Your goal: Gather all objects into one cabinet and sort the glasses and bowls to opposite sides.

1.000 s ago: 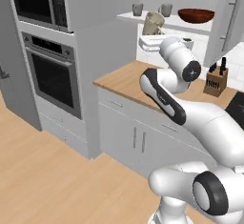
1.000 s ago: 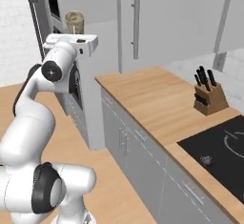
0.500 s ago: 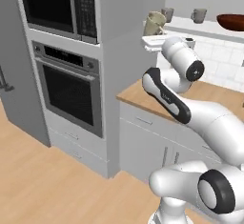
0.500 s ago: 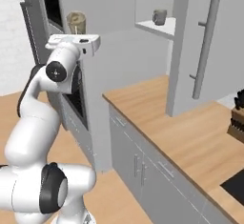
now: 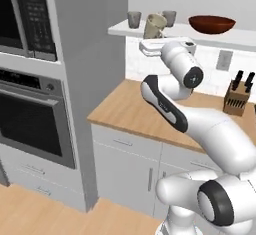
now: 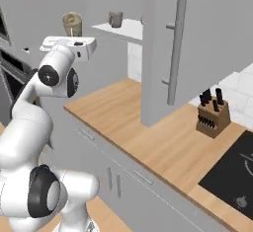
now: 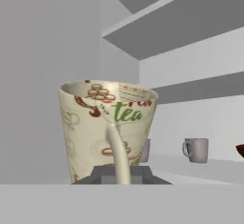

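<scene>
Wood countertop (image 5: 132, 110), grey oven tower (image 5: 35, 114) (microwave above), knife block (image 6: 212, 116), black cooktop (image 6: 232, 174), wooden floor (image 5: 40, 214)

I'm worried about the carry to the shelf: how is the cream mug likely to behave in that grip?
The cream mug looks rigid and glazed, so probably somewhat slippery. It flares wider toward its rim and stands above the gripper, which is shut low on it, so it may tilt under a jolt. It looks like ceramic, so a drop would likely chip it.
</scene>
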